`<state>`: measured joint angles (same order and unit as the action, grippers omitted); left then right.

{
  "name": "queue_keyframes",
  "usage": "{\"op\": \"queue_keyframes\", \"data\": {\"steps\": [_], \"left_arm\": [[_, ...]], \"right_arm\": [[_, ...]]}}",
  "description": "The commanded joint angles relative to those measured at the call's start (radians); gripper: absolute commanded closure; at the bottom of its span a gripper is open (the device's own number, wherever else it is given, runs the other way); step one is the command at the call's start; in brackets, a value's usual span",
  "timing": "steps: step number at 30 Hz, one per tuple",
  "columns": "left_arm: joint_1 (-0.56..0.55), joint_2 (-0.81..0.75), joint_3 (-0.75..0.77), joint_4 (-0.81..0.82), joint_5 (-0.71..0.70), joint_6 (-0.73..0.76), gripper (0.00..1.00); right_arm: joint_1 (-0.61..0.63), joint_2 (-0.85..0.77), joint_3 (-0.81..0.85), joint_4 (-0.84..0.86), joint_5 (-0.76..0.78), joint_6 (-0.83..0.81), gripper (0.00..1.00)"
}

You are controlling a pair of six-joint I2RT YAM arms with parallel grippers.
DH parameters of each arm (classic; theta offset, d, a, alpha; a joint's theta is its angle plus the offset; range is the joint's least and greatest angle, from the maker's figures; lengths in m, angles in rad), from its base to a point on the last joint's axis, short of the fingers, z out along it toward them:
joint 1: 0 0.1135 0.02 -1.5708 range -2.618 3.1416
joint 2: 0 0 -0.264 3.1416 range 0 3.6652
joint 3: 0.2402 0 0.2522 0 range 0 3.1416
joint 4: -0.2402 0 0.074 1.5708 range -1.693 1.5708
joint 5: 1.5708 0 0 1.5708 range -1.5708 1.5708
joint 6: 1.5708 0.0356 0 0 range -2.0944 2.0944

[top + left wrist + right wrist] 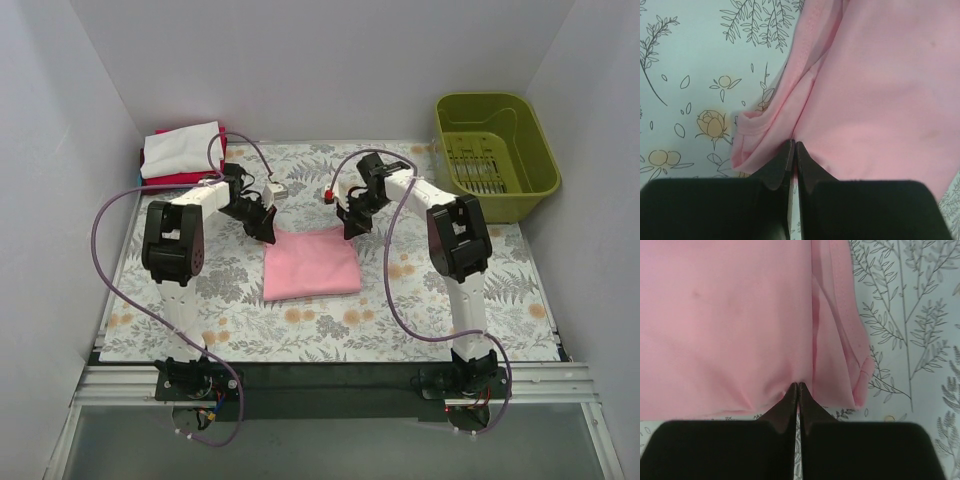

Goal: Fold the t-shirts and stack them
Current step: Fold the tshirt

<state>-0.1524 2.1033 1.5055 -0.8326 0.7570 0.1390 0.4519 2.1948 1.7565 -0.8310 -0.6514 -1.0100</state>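
The left pincer (pixel 793 146) is squeezed shut on the far left corner of the soft light pink folded cloth t-shirt (pixel 310 268). The right pincer (pixel 797 386) is squeezed shut on its far right corner. The shirt lies flat mid flowery tabletop (pixel 450 320). At the far left, a white cloth t-shirt (pixel 182 150) sits on a red cloth t-shirt (pixel 180 181).

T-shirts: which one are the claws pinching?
The light pink cloth t-shirt mid-table: the left claw and right claw both pinch its far edge. The white cloth t-shirt and red cloth t-shirt lie stacked, untouched, at the far left.
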Motion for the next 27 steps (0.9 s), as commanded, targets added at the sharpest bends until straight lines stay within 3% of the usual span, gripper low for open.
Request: {"op": "queue_keyframes", "data": {"steps": [1, 6, 11, 14, 15, 18, 20, 22, 27], "left_arm": [[-0.003, -0.022, -0.011, 0.072, -0.048, -0.016, 1.0], [-0.01, -0.112, -0.149, 0.036, -0.025, 0.037, 1.0], [-0.044, -0.314, -0.351, -0.025, 0.028, 0.062, 1.0], [-0.055, -0.397, -0.425, -0.068, 0.062, 0.071, 1.0], [-0.056, -0.442, -0.435, -0.077, 0.074, 0.073, 0.93], [-0.058, -0.523, -0.429, -0.094, 0.102, 0.053, 0.62], [-0.075, -0.546, -0.412, -0.071, 0.136, 0.007, 0.56], [-0.125, -0.554, -0.392, -0.037, 0.131, -0.027, 0.55], [-0.225, -0.482, -0.363, 0.09, 0.13, -0.113, 0.55]], "right_arm": [[0.002, 0.031, 0.026, 0.001, -0.007, -0.004, 0.99], [0.017, -0.053, -0.151, 0.03, -0.019, 0.021, 0.99], [0.054, -0.254, -0.438, 0.049, -0.06, 0.069, 0.99], [0.071, -0.358, -0.524, 0.04, -0.106, 0.15, 0.98], [0.073, -0.38, -0.529, 0.038, -0.12, 0.18, 0.84], [0.056, -0.423, -0.484, 0.021, -0.165, 0.338, 0.59], [0.015, -0.419, -0.418, 0.023, -0.235, 0.454, 0.47], [-0.015, -0.376, -0.372, 0.024, -0.302, 0.519, 0.5], [-0.022, -0.226, -0.258, 0.068, -0.381, 0.693, 0.76]]}}
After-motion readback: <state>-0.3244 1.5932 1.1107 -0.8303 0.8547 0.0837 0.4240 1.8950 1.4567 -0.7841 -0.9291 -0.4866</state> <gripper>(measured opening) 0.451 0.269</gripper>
